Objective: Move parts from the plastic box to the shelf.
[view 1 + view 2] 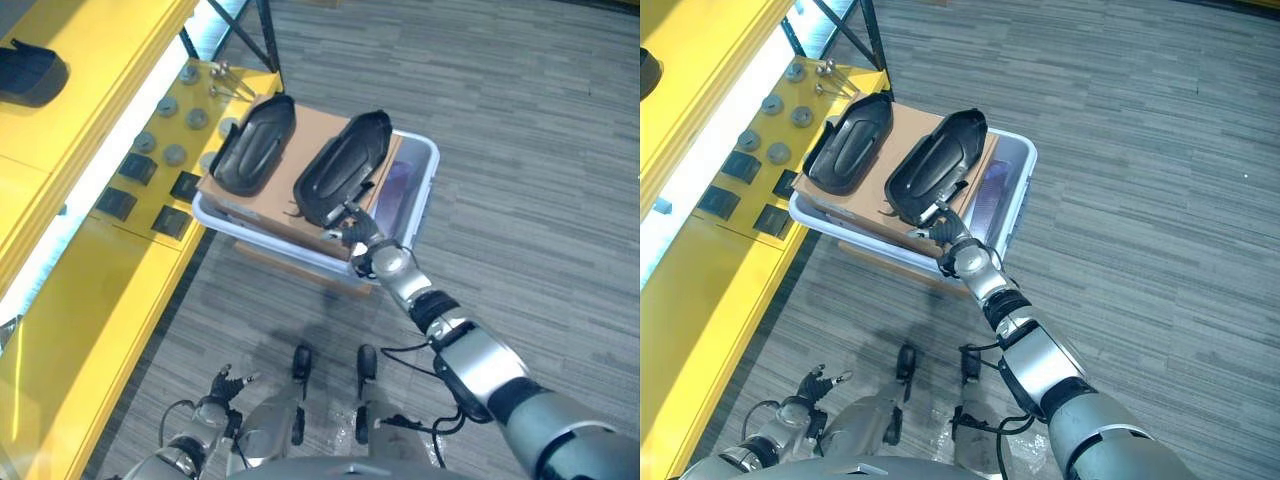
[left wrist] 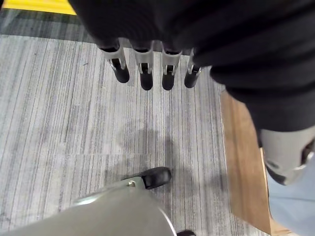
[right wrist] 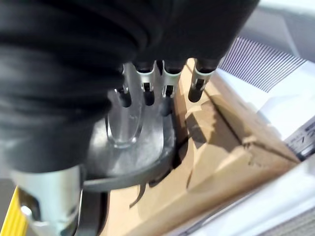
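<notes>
- In the plastic box (image 1: 420, 190), a brown cardboard sheet (image 1: 300, 140) lies across the top and carries two black moulded parts side by side: the left part (image 1: 253, 145) nearer the yellow shelf (image 1: 80, 300), the right part (image 1: 343, 167) nearer the robot's right arm.
- At the near end of the right part, the right hand (image 1: 362, 243) reaches in over the box's near rim; in the right wrist view its fingers (image 3: 168, 88) hang down straight and slightly apart, their dark tips at or just above the part's rim (image 3: 147, 162), not curled round it.
- Low at the robot's left side, the left hand (image 1: 222, 385) hangs over the grey carpet (image 1: 500, 120), well apart from the box; its fingers (image 2: 146, 73) point down, straight and spread, holding nothing.
- On the shelf's lower level lie round grey discs (image 1: 172, 128) and black square pieces (image 1: 135, 168); another black part (image 1: 30, 72) sits on its upper level.
</notes>
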Tool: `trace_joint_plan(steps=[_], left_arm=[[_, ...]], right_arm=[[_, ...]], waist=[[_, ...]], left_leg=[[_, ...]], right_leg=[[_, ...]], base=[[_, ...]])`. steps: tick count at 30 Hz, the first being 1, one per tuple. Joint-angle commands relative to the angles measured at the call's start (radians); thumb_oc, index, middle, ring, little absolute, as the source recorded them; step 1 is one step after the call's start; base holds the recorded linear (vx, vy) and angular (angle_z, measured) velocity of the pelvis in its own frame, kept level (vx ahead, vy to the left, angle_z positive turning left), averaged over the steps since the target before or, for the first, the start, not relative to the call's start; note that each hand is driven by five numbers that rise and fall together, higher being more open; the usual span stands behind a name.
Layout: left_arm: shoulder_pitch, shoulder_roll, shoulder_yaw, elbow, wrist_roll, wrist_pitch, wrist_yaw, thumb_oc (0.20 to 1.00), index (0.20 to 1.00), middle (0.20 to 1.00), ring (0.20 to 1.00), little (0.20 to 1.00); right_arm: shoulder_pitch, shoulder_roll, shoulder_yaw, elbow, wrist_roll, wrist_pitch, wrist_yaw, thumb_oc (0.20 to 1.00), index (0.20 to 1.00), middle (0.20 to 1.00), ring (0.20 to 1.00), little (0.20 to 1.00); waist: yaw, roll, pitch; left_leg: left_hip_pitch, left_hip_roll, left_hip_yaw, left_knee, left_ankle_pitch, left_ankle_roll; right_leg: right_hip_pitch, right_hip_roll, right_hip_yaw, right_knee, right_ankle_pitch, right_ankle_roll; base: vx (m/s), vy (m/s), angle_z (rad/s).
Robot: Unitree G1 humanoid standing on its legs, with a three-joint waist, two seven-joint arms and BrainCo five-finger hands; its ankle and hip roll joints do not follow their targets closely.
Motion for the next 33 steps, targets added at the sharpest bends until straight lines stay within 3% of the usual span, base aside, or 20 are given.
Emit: trace_joint_plan(steps=[1, 17, 22, 25, 33], left_arm=[[-0.053, 0.007, -0.05, 0.069, 0.006, 0.002, -0.002, 1.0, 1.0, 1.0, 1.0, 1.0], [-0.024, 0.001, 0.015, 0.086, 0.021, 0.022, -0.007, 1.0, 1.0, 1.0, 1.0, 1.0], [-0.023, -0.011, 0.023, 0.073, 0.029, 0.017, 0.014, 1.0, 1.0, 1.0, 1.0, 1.0], [-0.034, -0.014, 0.019, 0.059, 0.029, 0.009, 0.042, 1.0, 1.0, 1.0, 1.0, 1.0], [-0.05, -0.008, 0.003, 0.061, 0.007, 0.01, 0.07, 1.0, 1.0, 1.0, 1.0, 1.0]], right_arm=[[-0.045, -0.014, 0.008, 0.063, 0.012, 0.021, -0.034, 1.0, 1.0, 1.0, 1.0, 1.0], [0.019, -0.142, 0.006, -0.281, -0.076, 0.015, -0.019, 1.0, 1.0, 1.0, 1.0, 1.0], [0.083, -0.168, -0.065, -0.442, -0.181, -0.022, -0.128, 1.0, 1.0, 1.0, 1.0, 1.0], [0.078, -0.169, -0.114, -0.428, -0.266, -0.012, -0.244, 1.0, 1.0, 1.0, 1.0, 1.0], [-0.054, -0.127, -0.125, -0.237, -0.249, 0.051, -0.304, 1.0, 1.0, 1.0, 1.0, 1.0]], waist=[[0.017, -0.027, -0.006], [-0.03, -0.06, -0.008], [-0.036, -0.055, -0.002], [-0.031, -0.046, 0.006], [-0.003, -0.041, 0.017]], left_leg=[[-0.011, 0.058, 0.036, -0.003, -0.026, -0.071], [0.015, 0.074, 0.067, -0.003, -0.032, -0.075], [0.015, 0.074, 0.07, -0.003, -0.034, -0.072], [0.01, 0.07, 0.065, -0.003, -0.035, -0.07], [-0.004, 0.057, 0.051, -0.003, -0.034, -0.063]], right_leg=[[0.085, -0.055, 0.034, 0.053, -0.167, 0.066], [0.088, -0.046, 0.059, 0.063, -0.167, 0.061], [0.085, -0.047, 0.063, 0.064, -0.168, 0.063], [0.081, -0.049, 0.062, 0.064, -0.166, 0.067], [0.073, -0.058, 0.05, 0.065, -0.16, 0.073]], base=[[0.0, 0.0, 0.0], [0.0, -0.003, -0.05], [0.0, 0.003, -0.01], [0.0, 0.0, 0.0], [0.01, 0.008, 0.01]])
